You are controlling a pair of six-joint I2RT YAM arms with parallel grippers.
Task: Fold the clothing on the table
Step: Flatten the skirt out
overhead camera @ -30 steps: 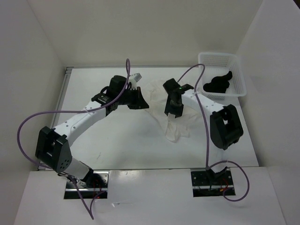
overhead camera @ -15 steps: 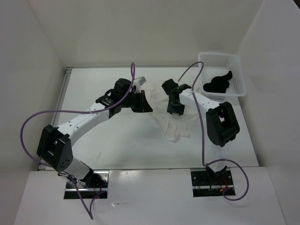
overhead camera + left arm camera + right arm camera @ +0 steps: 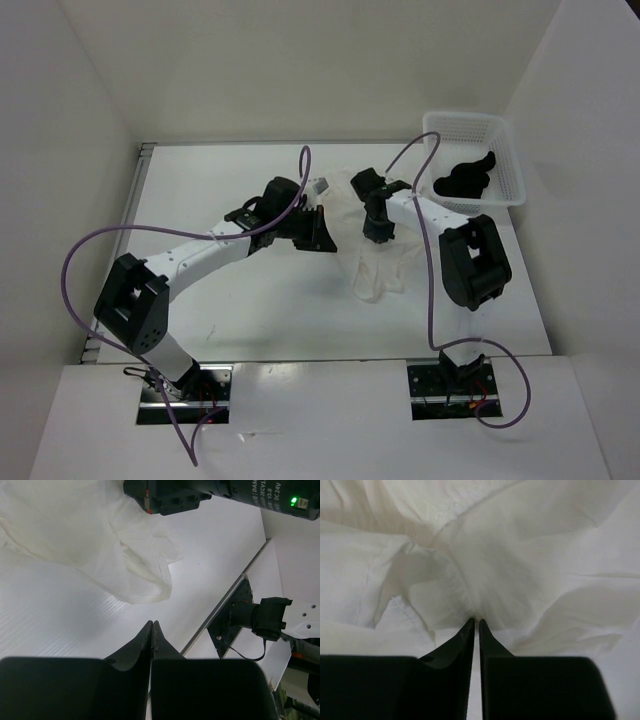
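The clothing (image 3: 375, 268) is a thin white wrinkled garment lying crumpled on the table (image 3: 250, 300), right of centre. My right gripper (image 3: 378, 236) points down onto its middle. In the right wrist view the right gripper (image 3: 474, 620) is shut on a pinch of the clothing (image 3: 520, 555), and creases fan out from the fingertips. My left gripper (image 3: 318, 238) hangs at the garment's left edge. In the left wrist view the left gripper (image 3: 152, 622) is shut with nothing seen between its fingers, and the clothing (image 3: 75, 530) lies just ahead of it.
A white mesh basket (image 3: 470, 122) stands at the back right with a black cloth lump (image 3: 463, 178) inside. The right arm (image 3: 225, 490) crosses the top of the left wrist view. The table's metal edge (image 3: 235, 587) runs along the near side.
My left arm has swung right, up to the clothing's left edge. The right gripper has shifted slightly toward the back and closed its jaws on the fabric.
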